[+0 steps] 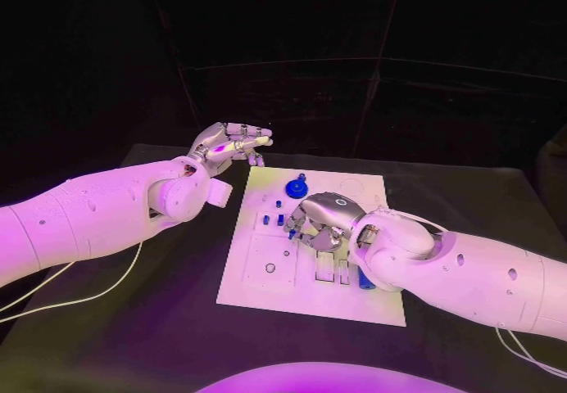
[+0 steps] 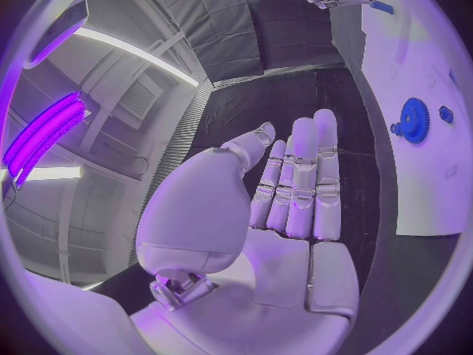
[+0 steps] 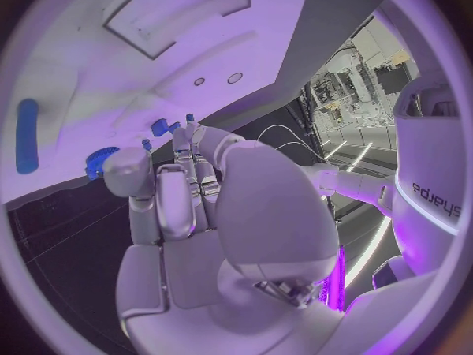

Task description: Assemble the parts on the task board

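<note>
- Table, black, carries the white task board at its middle, long side running away from the robot.
- Left hand hovers above the bare tabletop just off the board's far left corner, well apart from the parts. In the left wrist view its fingers lie straight and close together, palm bare, with nothing in it.
- Blue gear sits near the board's far edge, ahead of the right hand; the left wrist view shows it as a toothed disc with a small blue knob beside it.
- Small blue pegs stand on the board to the left of the gear and the right hand.
- Right hand is low over the middle of the board, fingers curled downward. In the right wrist view the fingertips sit right beside a small blue part; I cannot tell whether they pinch it or merely touch it.
- Long blue piece lies near the board's right edge, partly under the right forearm.
</note>
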Motion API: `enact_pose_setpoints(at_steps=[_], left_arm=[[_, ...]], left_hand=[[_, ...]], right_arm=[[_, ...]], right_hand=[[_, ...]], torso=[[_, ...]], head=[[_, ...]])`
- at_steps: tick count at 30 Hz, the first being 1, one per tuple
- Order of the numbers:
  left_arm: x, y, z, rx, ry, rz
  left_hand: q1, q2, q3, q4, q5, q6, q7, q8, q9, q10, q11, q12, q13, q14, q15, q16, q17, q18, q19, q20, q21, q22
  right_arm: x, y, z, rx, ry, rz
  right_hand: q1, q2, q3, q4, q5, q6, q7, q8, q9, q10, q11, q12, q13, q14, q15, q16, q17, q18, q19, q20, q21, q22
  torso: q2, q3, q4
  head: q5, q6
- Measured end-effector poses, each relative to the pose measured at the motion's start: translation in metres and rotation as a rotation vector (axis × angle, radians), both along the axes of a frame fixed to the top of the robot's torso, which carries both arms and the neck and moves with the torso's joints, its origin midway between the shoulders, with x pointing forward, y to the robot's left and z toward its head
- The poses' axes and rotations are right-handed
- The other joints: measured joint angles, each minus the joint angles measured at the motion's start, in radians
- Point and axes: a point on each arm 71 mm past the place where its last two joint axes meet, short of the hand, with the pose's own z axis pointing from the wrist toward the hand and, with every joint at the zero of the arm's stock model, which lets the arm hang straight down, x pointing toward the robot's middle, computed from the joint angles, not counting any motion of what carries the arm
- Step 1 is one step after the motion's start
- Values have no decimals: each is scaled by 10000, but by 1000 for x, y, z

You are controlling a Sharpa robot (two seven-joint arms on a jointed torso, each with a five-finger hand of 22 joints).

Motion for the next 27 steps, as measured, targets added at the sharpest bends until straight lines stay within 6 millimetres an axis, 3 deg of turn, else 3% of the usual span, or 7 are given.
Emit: enact_pose_setpoints(at_steps=[27], left_arm=[[1, 0, 0, 4, 4, 8]], left_hand=[[0, 0, 0, 0, -2, -71, 0, 41, 1, -71, 2, 61, 1, -36, 37, 0, -41, -3, 1, -1, -40, -24]], right_arm=[[-8, 10, -18, -544, 197, 454]], right_hand=[[-114, -24, -20, -20, -138, -38, 36, -11, -11, -38, 38, -34, -8, 0, 0, 39, 6, 0, -1, 0, 38, 37]], torso=[[-7, 2, -16]], head=[[86, -91]])
